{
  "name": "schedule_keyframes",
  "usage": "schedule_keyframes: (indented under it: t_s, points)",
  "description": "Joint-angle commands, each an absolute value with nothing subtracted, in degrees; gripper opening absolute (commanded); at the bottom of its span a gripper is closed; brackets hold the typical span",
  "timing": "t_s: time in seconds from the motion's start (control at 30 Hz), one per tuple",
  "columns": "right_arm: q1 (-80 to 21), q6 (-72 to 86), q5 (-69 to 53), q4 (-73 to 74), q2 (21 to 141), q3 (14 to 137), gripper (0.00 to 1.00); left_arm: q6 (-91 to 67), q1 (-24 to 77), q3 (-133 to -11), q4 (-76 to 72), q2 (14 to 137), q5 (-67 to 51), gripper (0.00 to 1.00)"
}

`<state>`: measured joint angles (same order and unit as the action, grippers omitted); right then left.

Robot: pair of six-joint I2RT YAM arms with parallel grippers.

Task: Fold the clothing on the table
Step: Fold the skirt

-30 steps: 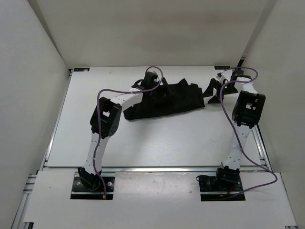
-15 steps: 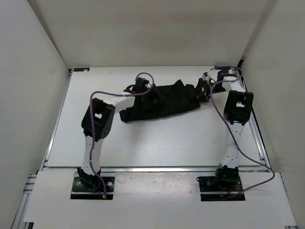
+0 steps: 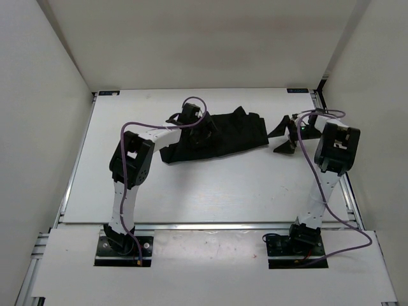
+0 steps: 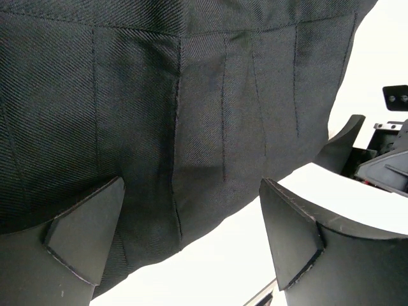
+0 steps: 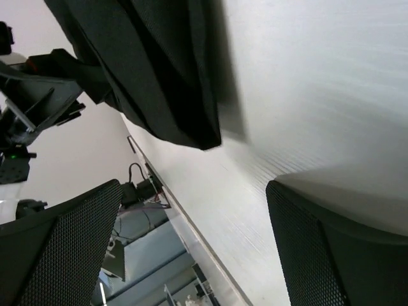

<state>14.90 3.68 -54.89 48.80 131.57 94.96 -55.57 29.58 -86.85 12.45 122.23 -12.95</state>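
Starting at the near edge, two white-and-black jointed arms stand bolted side by side on the flat white rectangular table [image 3: 191,191], with a purple cable [image 3: 137,124] looping along each. A metal rail [image 3: 210,224] runs across the table just beyond the bases.

Further out, both arms reach toward the far half of the table. The left gripper [image 3: 205,131] hangs over the left part of the limp black wrinkled fabric garment [image 3: 233,134]. In the left wrist view its fingers [image 4: 86,233] are spread wide over the stitched cloth [image 4: 191,95], with nothing pinched between them. Whether the tips touch the fabric cannot be told.

The right gripper [image 3: 283,136] sits just beside the garment's right edge, apart from it. Its fingers [image 5: 70,248] are likewise spread wide and hold nothing, with bare table [image 5: 306,95] between them and the garment's edge [image 5: 159,76] ahead.

The garment lies flattened but creased on the far centre of the table, its long side running left to right. White walls [image 3: 191,44] enclose the table at the far end and sides.
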Motion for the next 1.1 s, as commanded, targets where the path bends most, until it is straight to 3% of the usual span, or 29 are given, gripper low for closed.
schedule_keyframes:
  t_s: [0.0, 0.37, 0.57, 0.77, 0.93, 1.0, 1.07]
  points:
    - [10.65, 10.45, -50.20, 42.37, 128.32, 93.60, 0.99, -54.93, 29.62, -89.38, 13.45, 121.29, -13.80, 0.99]
    - [3.78, 14.32, -43.78, 40.17, 137.46, 108.01, 1.00, -53.27, 28.48, -88.60, 14.76, 119.45, -14.15, 0.99]
    - [4.48, 15.03, -44.38, 39.90, 140.89, 111.80, 0.93, -53.70, 28.57, -85.26, 13.97, 117.60, -14.06, 0.99]
    - [6.33, 17.14, -48.68, 36.74, 142.46, 110.91, 0.65, -53.96, 28.65, -82.53, 13.01, 116.81, -14.76, 0.99]
    - [4.31, 14.68, -53.25, 38.14, 144.84, 115.13, 0.50, -54.40, 28.47, -81.39, 12.57, 115.58, -14.59, 0.99]
    - [3.61, 12.67, -55.01, 39.10, 145.19, 117.32, 0.27, -54.23, 28.30, -81.12, 12.48, 115.84, -14.41, 0.98]
    - [3.16, 11.18, -55.54, 39.38, 144.93, 118.29, 0.13, -54.49, 28.13, -81.21, 12.83, 116.19, -14.94, 0.99]
